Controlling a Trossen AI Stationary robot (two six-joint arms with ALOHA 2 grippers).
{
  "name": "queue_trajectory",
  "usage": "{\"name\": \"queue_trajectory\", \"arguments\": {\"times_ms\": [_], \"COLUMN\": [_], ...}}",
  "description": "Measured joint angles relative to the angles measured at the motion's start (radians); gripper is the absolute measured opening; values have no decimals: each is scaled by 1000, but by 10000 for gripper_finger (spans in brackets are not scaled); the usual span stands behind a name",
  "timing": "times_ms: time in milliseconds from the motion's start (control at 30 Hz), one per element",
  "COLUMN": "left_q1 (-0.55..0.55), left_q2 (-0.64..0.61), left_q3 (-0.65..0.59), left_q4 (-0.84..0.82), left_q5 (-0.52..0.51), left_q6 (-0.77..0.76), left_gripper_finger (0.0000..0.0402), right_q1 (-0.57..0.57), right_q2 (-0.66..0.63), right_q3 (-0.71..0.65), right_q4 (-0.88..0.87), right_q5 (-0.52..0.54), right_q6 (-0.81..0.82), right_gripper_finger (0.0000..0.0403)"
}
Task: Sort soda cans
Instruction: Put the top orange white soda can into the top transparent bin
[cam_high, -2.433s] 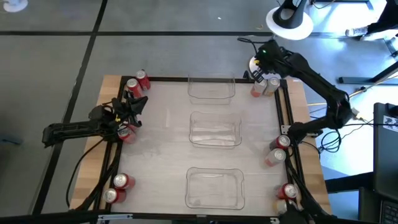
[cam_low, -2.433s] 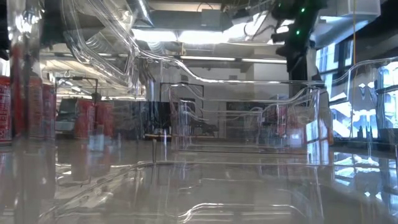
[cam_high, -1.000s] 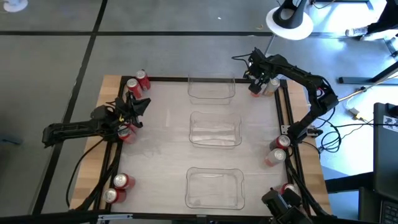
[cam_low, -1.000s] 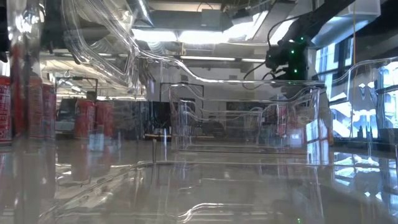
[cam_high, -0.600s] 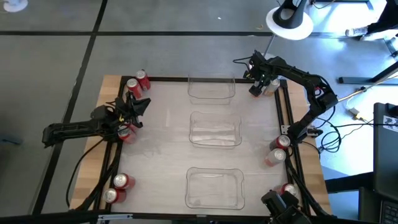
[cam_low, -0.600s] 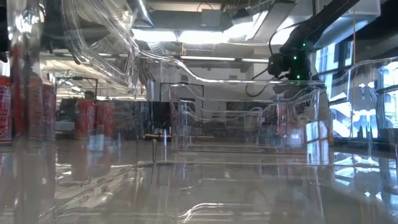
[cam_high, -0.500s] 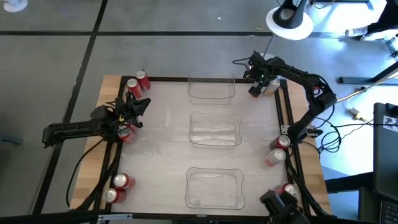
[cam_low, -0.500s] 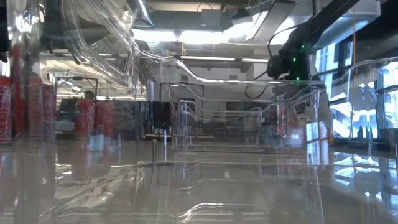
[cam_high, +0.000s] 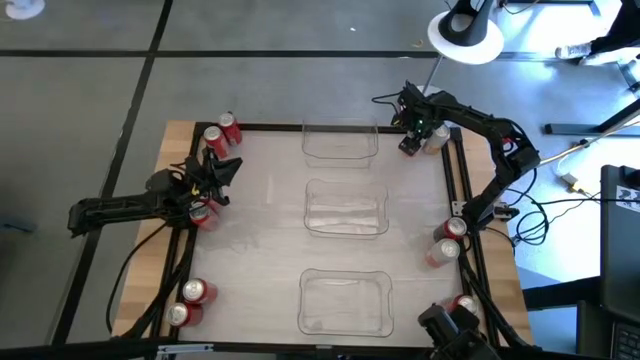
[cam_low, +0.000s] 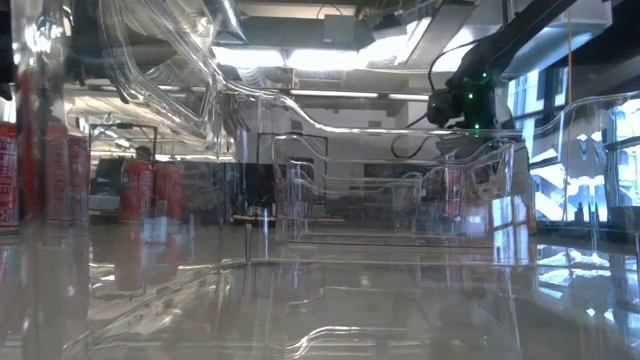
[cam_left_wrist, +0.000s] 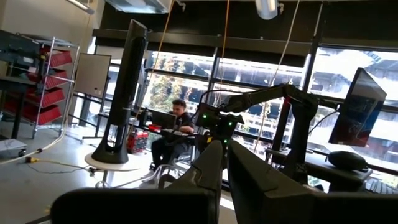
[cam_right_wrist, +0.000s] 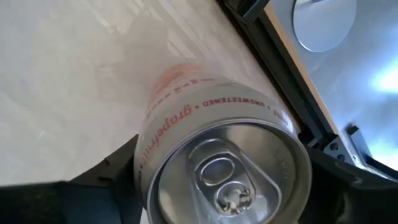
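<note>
Worktop (cam_high: 260, 210), high view, L to R. 2 red cans (cam_high: 222, 132) at approx 10 o'clock corner. Left end effector (cam_high: 219, 168) at 9 o'clock edge, fingers slightly apart, nothing held; a red can (cam_high: 205, 215) sits just beside/under the arm. 2 more red cans (cam_high: 190, 300) at 7 o'clock corner. 3 clear trays (cam_high: 345, 213) in a column down the middle, 12 to 6. Right end effector (cam_high: 410, 142) at 1 o'clock corner, right over the cans there; a pale can (cam_right_wrist: 217, 162) sits between its fingers (cam_right_wrist: 99, 186) in the wrist view, silver top w/ tab up, pink lettering on the body; can't tell if the fingers are clamped on it or just around it. A silver can (cam_high: 436, 139) just beside. 2 cans (cam_high: 447, 240) at 4 o'clock edge, red can (cam_high: 466, 305) at 5 o'clock corner.
</note>
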Motion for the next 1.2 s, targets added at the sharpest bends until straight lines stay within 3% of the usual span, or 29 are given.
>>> {"name": "queue_trajectory", "arguments": {"times_ms": [300,633,800,1200], "left_q1": [0,0,0,0], "left_q2": [0,0,0,0], "left_q3": [0,0,0,0], "left_q4": [-1,-2,-2,-2], "left_q5": [0,0,0,0], "left_q6": [-5,-5,-5,-8], "left_gripper_finger": [17,17,17,17], "right_q1": [0,27,104,310], "right_q2": [-64,-94,-95,-82], "right_q3": [119,280,314,318], "right_q4": [-34,-40,-1,159], "right_q5": [-16,-116,-191,-176], "right_q6": [16,59,61,59], "right_gripper_finger": [289,290,290,291]}}
